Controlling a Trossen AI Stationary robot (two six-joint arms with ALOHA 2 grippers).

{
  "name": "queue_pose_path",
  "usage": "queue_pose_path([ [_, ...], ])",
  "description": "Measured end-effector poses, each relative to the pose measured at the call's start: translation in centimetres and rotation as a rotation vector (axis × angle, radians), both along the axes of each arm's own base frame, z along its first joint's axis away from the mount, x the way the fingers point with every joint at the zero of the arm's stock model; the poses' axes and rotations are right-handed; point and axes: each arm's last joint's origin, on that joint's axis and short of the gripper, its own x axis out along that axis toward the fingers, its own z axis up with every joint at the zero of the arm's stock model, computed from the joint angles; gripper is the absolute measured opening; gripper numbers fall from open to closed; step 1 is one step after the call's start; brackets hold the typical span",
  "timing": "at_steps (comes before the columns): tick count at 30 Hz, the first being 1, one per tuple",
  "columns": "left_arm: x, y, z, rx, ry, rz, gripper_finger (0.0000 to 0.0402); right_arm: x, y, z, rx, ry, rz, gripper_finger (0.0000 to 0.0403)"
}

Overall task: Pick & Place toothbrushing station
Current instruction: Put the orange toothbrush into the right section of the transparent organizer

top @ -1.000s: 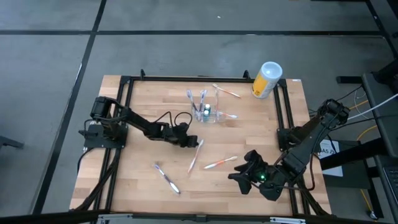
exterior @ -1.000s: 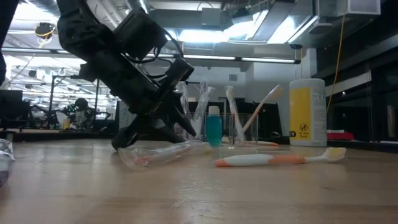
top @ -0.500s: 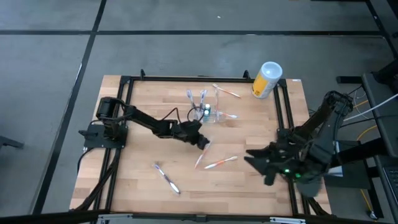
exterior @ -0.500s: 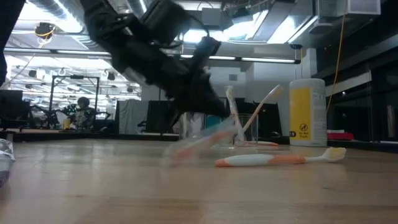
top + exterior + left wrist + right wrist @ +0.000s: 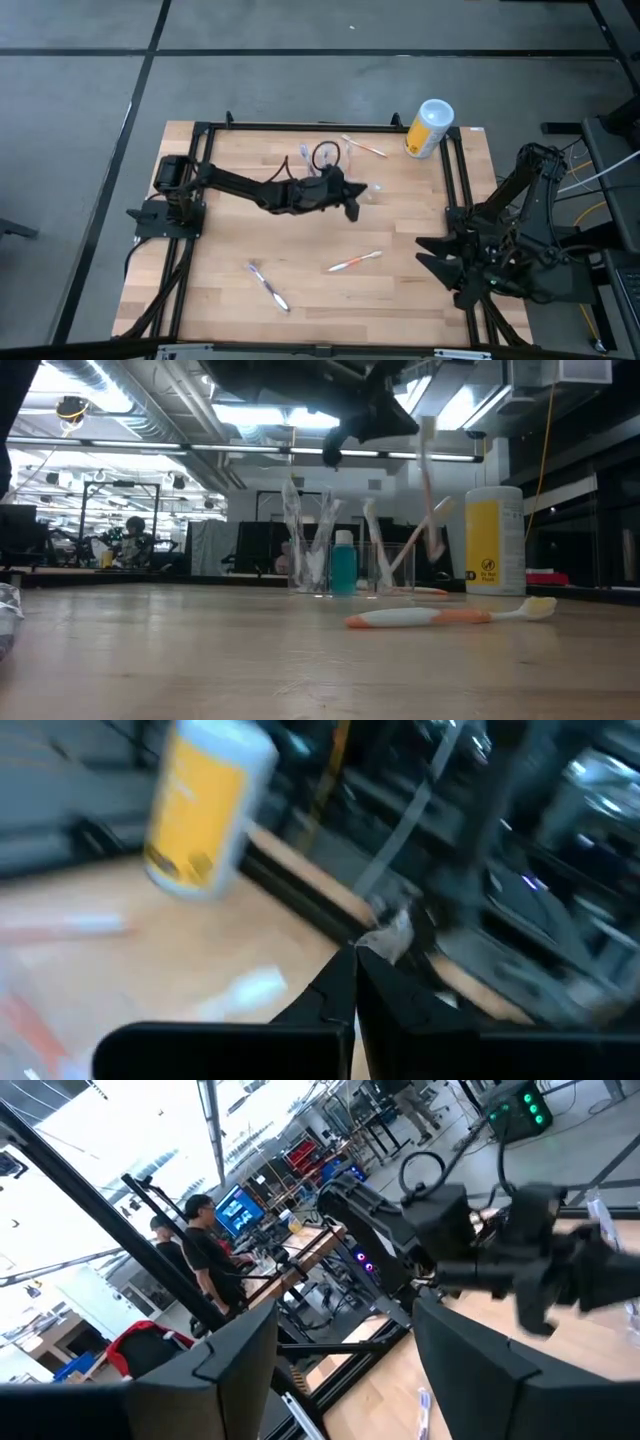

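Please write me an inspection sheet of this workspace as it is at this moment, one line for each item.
Surface: wooden table inside a black frame.
Job's things: clear holder standing upright with toothbrushes in it, at the back of the table.
Clutter: orange-and-white toothbrush and another toothbrush lying loose; yellow canister at the back right corner.
Grippers: left gripper shut on a wrapped toothbrush, raised beside the holder; right gripper open, at the table's right edge.
Cables: black loop on the left arm; cables right of the table.
Surroundings: people beyond the table.

Yellow canister [image 5: 428, 128] with white lid at the table's far corner, orange-and-white toothbrush [image 5: 354, 262] lying mid-table
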Motion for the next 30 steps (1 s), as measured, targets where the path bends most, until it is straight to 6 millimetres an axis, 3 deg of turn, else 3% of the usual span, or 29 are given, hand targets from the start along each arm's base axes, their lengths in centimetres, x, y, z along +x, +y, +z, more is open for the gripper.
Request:
queue_pose_path([
  [17, 0.7, 4.9, 3.6, 0.021, -0.098, 0.121, 0.0002, 0.0, 0.0, 0.0, 0.006, -0.002, 0.001, 0.0235],
  [30, 0.5, 5.2, 0.9, -0.009, 0.134, 0.143, 0.0002, -0.4, 0.3, 0.0, -0.011, 0.003, 0.013, 0.0235],
])
